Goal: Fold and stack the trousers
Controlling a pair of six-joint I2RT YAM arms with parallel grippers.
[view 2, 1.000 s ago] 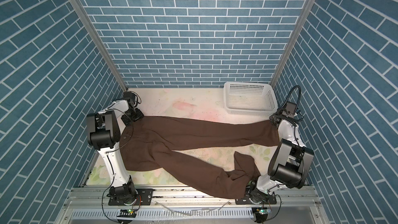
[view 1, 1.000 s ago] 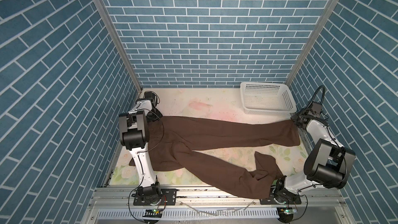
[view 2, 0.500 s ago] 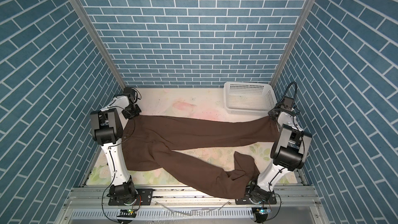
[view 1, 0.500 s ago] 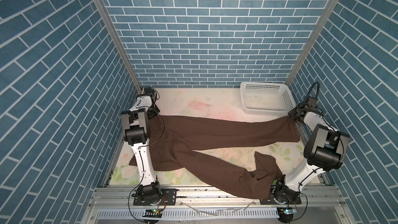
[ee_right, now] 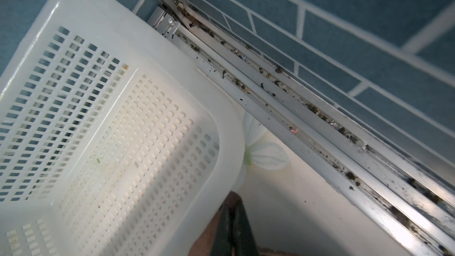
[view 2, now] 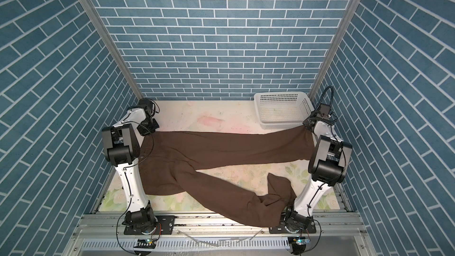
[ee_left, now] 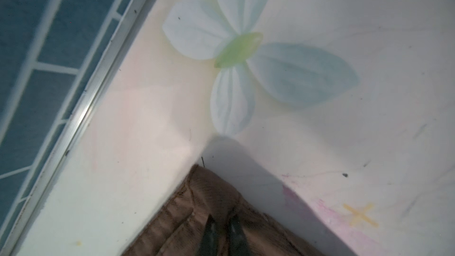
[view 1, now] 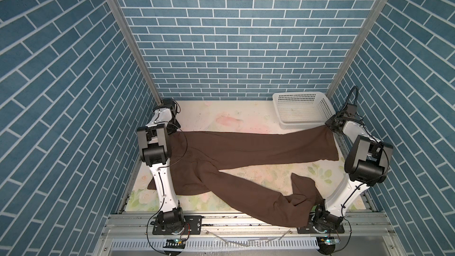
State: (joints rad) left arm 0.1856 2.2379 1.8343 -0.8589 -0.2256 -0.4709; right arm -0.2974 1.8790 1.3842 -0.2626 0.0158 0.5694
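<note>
Chocolate-brown cloth is spread across most of the floral table (view 1: 221, 116). The trousers (view 1: 246, 148) are laid with their long axis running from the left edge to the right edge, as is seen in both top views (view 2: 221, 148). The waistband (view 1: 178, 148) is set along the left edge, and both legs are pointed toward the right edge. The far leg (view 1: 283, 146) is stretched nearly straight. Its cuff is found at the right edge, just beside the near wall of the white perforated basket (view 1: 302, 96), which is stood in the far right corner. The near leg (view 1: 241, 193) is slanted away from it toward the near right corner, so that a narrow V opening rightward is formed. Its cuff is crumpled and folded back on itself, and part of it is draped over the near edge beside the right arm's base.

The left gripper (ee_left: 224, 227) is seen on the far corner of the waistband, near the far left corner of the table. Its fingertips (ee_left: 209, 237) are set close together, with a ridge of cloth pinched between them. The right gripper (ee_right: 231, 220) is placed at the far leg's cuff, beside the basket. Only a thin slit is seen between its fingers, and whether cloth is held there cannot be told.
</note>
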